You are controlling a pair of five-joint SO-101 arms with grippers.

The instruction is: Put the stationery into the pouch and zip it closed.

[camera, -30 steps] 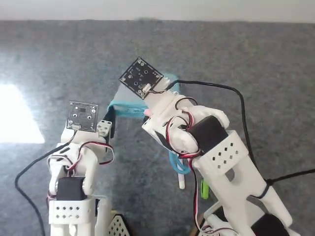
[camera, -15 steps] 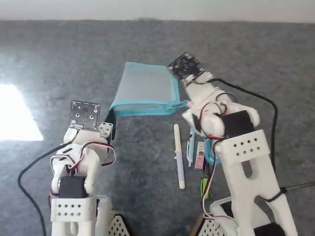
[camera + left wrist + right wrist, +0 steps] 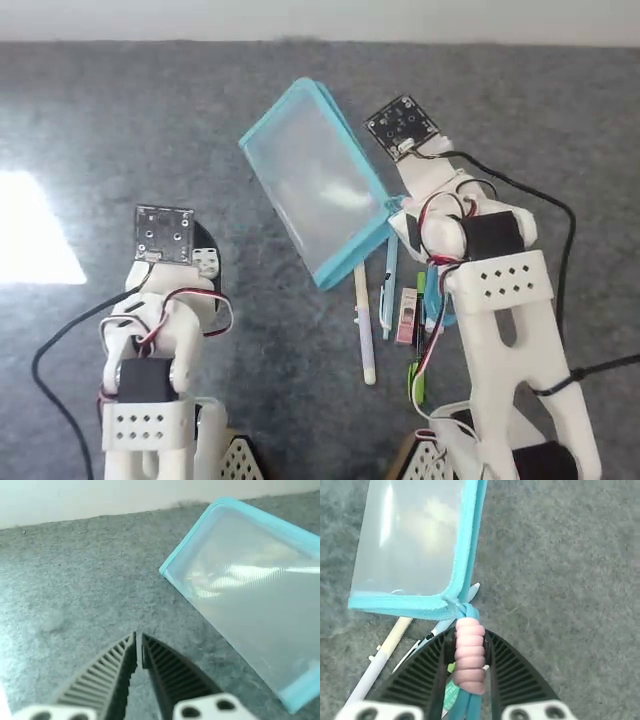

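Note:
The pouch (image 3: pixel 315 180) is translucent with a teal edge and is held tilted over the grey mat. My right gripper (image 3: pixel 469 636) is shut on the pink zipper pull (image 3: pixel 469 657) at the pouch's (image 3: pixel 415 540) near corner. In the high view the right gripper (image 3: pixel 397 216) sits at the pouch's right corner. Below that corner lie a white pen (image 3: pixel 365 325), a blue pen (image 3: pixel 389 272), a pink eraser (image 3: pixel 407 315) and a green item (image 3: pixel 415 378). My left gripper (image 3: pixel 205 252) is shut on nothing, apart from the pouch (image 3: pixel 250 590), with its tips (image 3: pixel 139 642) over bare mat.
A grey felt mat (image 3: pixel 120 130) covers the table up to a pale wall at the back. A bright patch of light (image 3: pixel 30 240) lies at the left. The right arm's base stands close beside the stationery.
The right arm swung right, off the stationery, and pulled the pouch by its zipper pull. The pouch turned and is now held tilted, away from the left gripper, which barely moved.

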